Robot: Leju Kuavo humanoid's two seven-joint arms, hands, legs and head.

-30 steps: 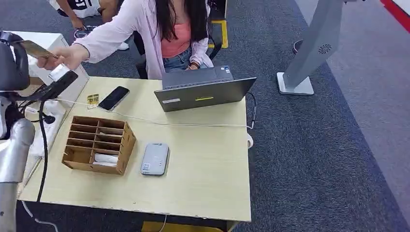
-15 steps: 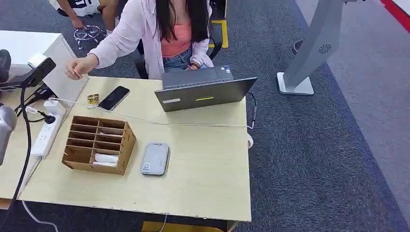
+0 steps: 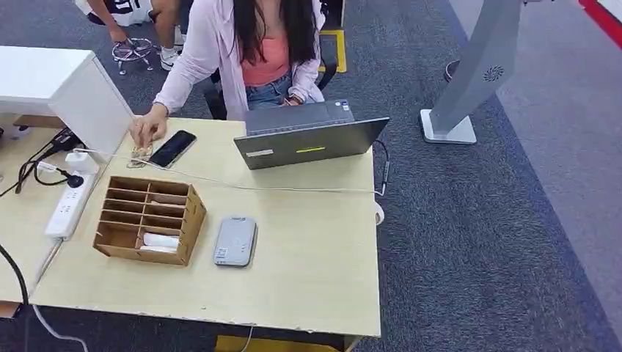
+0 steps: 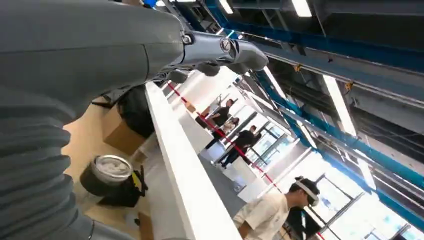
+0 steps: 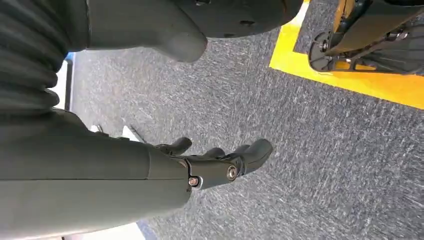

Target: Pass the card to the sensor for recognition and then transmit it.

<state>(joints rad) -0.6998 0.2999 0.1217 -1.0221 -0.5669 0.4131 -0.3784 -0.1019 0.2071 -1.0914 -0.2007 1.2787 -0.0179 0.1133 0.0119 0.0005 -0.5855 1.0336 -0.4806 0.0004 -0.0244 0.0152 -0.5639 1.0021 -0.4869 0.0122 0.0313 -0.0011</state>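
- The wooden table [image 3: 308,271] takes up most of the head view, with grey carpet to its right.
- A person [image 3: 242,51] in a pale pink shirt sits at the table's far edge, behind an open grey laptop [image 3: 308,139].
- A brown box of small compartments [image 3: 150,218] stands on the left half of the table; a white object lies in one of its near slots.
- A white power strip [image 3: 67,205] lies left of the box, with dark cables plugged in.
- The grey card reader [image 3: 235,240] lies flat just right of the box, with nothing on it.
- A black phone [image 3: 172,148] lies near the far left edge of the table.
- The person's hand [image 3: 147,132] rests on the table just left of the phone, over small gold cards [image 3: 139,153]; whether it presses one down I cannot tell.
- The left hand [image 4: 220,52], seen from its wrist, points out into the hall with fingers spread slightly and nothing in them; the wrist picture does not show how far it is from the cards.
- The right hand [image 5: 215,160] hangs over grey carpet beside a yellow floor line, fingers loosely apart and empty.
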